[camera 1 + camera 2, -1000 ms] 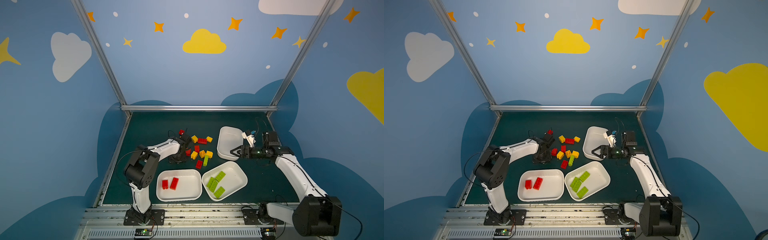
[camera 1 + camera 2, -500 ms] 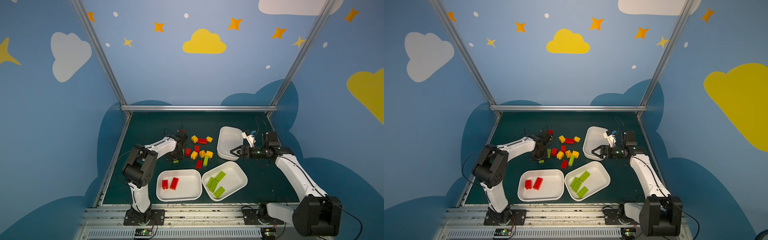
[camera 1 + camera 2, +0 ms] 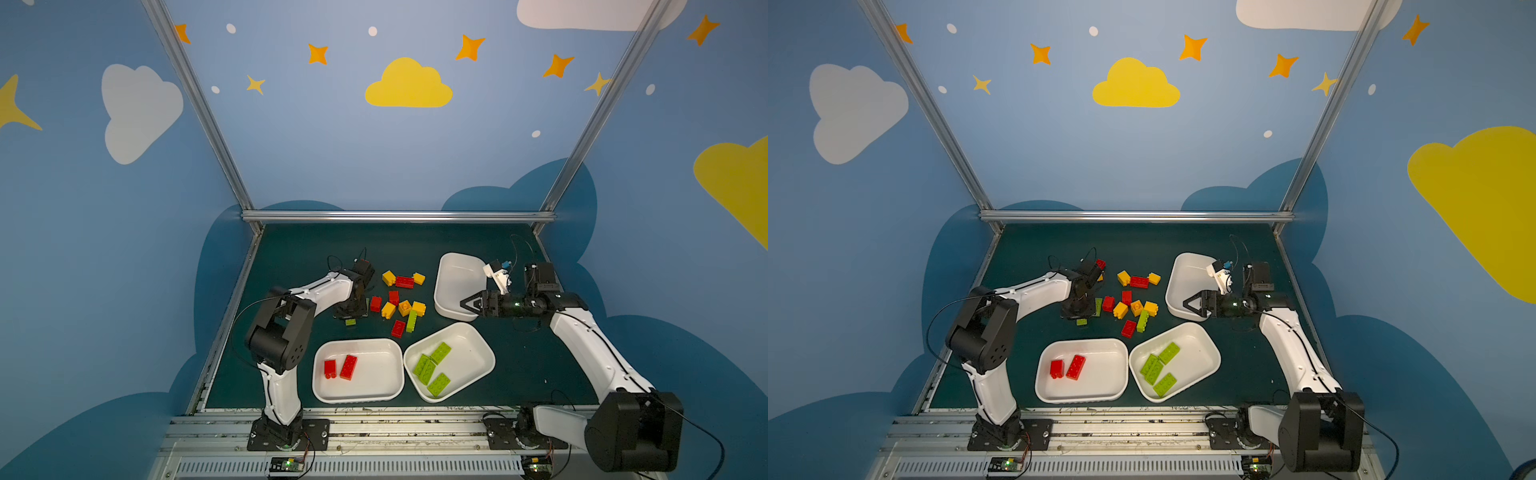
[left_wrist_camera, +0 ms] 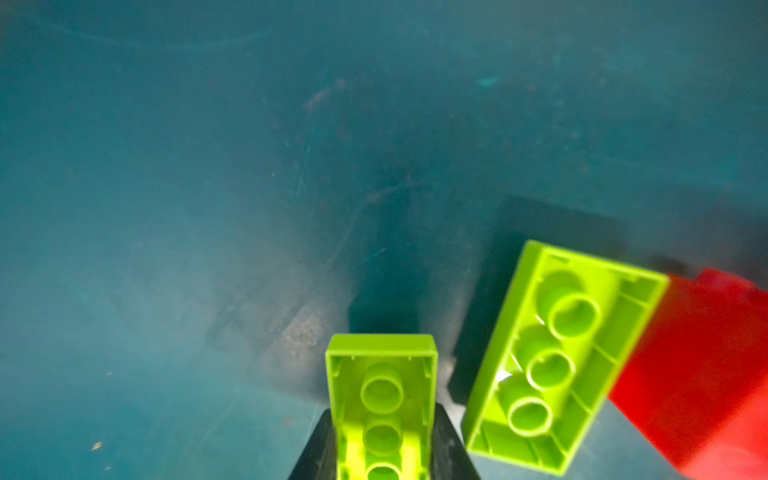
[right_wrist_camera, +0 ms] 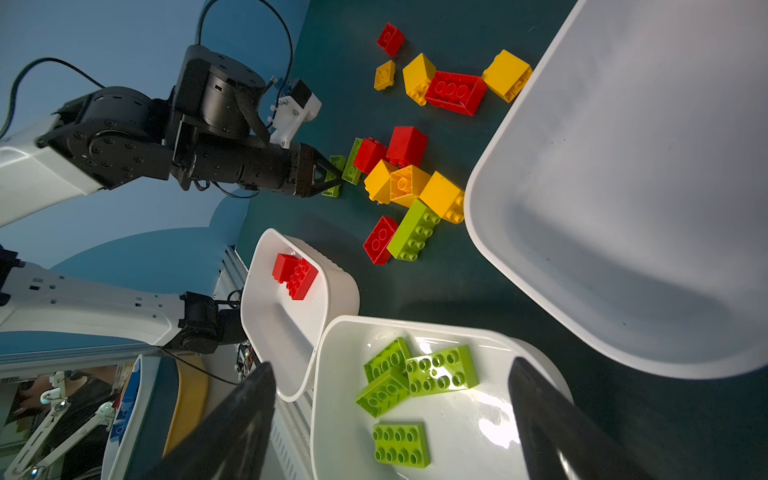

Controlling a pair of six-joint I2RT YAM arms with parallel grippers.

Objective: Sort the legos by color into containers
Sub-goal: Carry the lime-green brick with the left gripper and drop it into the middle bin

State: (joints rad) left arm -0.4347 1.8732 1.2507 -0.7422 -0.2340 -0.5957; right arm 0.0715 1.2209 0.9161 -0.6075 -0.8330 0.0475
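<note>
My left gripper (image 3: 351, 318) points down at the mat on the left edge of the loose legos (image 3: 400, 299), shut on a lime green brick (image 4: 381, 399) lying studs down. A second green brick (image 4: 561, 357) and a red brick (image 4: 706, 374) lie right beside it. My right gripper (image 3: 466, 304) hovers open and empty at the near rim of the empty container (image 3: 457, 274). The front left container (image 3: 386, 374) holds two red bricks (image 3: 340, 368). Four green bricks (image 3: 432, 368) lie in the front right container (image 3: 473, 357).
Red, yellow and green bricks lie scattered on the green mat between the arms. A small red brick (image 3: 1100, 264) sits behind my left wrist. The metal frame rail (image 3: 395, 216) bounds the mat at the back, and the arm bases stand along the front.
My left gripper has closed on the green brick at the pile's left edge while the arm shifted slightly. The right arm has not moved.
</note>
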